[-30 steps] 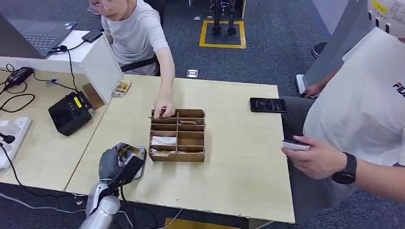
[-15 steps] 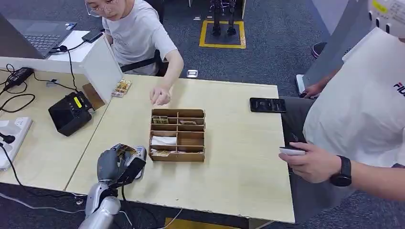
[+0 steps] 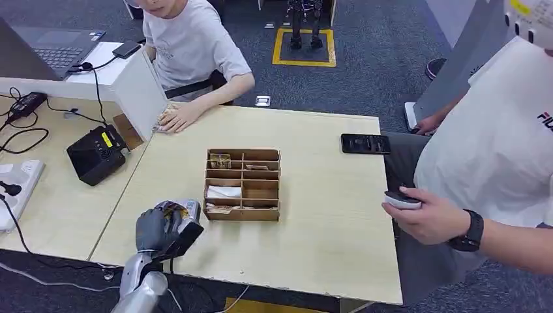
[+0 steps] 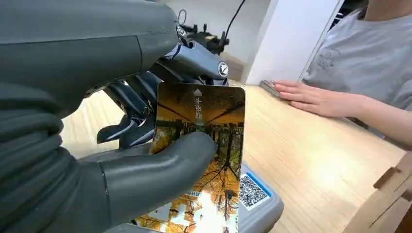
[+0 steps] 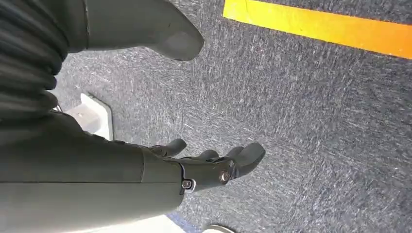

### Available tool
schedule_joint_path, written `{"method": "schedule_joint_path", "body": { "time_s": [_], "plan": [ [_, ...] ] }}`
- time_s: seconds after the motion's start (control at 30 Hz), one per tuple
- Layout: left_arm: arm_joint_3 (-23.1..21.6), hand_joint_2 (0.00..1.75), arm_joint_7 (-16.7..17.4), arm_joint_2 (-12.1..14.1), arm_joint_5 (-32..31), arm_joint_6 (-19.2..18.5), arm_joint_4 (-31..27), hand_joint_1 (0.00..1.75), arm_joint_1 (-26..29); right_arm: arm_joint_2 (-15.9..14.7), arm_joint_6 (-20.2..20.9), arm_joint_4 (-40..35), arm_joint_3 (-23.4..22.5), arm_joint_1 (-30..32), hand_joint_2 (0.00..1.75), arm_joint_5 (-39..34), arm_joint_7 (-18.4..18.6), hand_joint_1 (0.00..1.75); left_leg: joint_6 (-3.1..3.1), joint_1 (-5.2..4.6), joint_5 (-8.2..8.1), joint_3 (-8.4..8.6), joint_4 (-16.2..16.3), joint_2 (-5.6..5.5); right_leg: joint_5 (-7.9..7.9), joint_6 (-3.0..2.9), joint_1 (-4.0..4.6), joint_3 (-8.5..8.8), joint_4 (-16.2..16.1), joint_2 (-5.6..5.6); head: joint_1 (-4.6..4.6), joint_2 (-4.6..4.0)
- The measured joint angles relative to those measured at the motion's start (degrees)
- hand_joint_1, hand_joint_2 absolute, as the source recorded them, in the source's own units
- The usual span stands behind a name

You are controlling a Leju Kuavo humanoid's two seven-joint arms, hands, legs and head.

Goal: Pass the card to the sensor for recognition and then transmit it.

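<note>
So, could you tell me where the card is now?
The left hand holds the card over the grey sensor, left of the wooden organiser.

A light wooden table (image 3: 313,222) carries a wooden divided box (image 3: 242,185) near its middle, with cards in some compartments. A black phone (image 3: 365,143) lies at the far right edge. A grey sensor (image 3: 189,212) with a QR sticker sits near the front left corner. A person's hand (image 3: 175,117) rests flat at the far left corner. On the adjoining table (image 3: 52,195) to the left stand a black device (image 3: 96,154), a power strip (image 3: 19,189) and cables.
</note>
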Motion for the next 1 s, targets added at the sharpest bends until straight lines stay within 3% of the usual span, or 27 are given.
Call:
{"method": "schedule_joint_path", "body": {
  "time_s": [0.17, 0.43, 0.6, 0.73, 1.0],
  "plan": [
    [0.5, 1.75, -0.7, 0.0, 1.2, -0.8, 0.2, 1.75, -0.2, 0.0, 0.0, 0.0, 0.0, 0.0, 1.75, 0.0, 0.0, 0.00, 0.01, 0.00, 0.03, 0.01, 0.0, 0.00, 0.00, -0.01, 0.00, 0.00, 0.0, 0.00, 0.00, 0.00],
    [2.7, 1.75, -5.3, -0.6, 12.8, -9.4, -1.9, 1.75, -0.1, 0.0, 0.0, 0.0, 0.0, 0.0, 1.75, 0.0, 0.0, 0.00, -0.02, 0.00, 0.05, 0.03, 0.0, -0.02, 0.01, -0.01, 0.00, 0.00, 0.1, -0.01, 0.00, 0.00],
    [5.3, 1.75, -8.2, -2.0, 29.6, -21.2, -9.3, 1.75, 1.4, 0.1, 0.0, 0.0, 0.0, 0.0, 1.75, 0.0, 0.0, 0.00, -0.05, 0.00, 0.07, 0.00, 0.0, -0.02, 0.02, -0.02, 0.00, -0.02, 0.1, 0.00, 0.00, 0.00],
    [7.0, 1.75, -9.6, -3.5, 40.0, -25.0, -15.8, 1.75, 2.4, 0.1, -0.1, 0.0, 0.0, 0.0, 1.75, 0.0, 0.0, 0.00, -0.05, 0.00, 0.07, -0.04, 0.0, -0.02, 0.02, -0.01, 0.00, -0.06, 0.1, 0.00, 0.02, 0.00],
    [9.9, 1.75, -10.5, -4.7, 46.8, -26.8, -24.0, 1.75, 2.4, 0.2, -0.1, 0.0, 0.0, 0.0, 1.75, 0.0, 0.1, 0.00, -0.05, 0.01, 0.07, -0.04, 0.0, -0.01, 0.01, -0.02, 0.00, -0.08, 0.1, 0.00, 0.00, 0.00]
  ]
}}
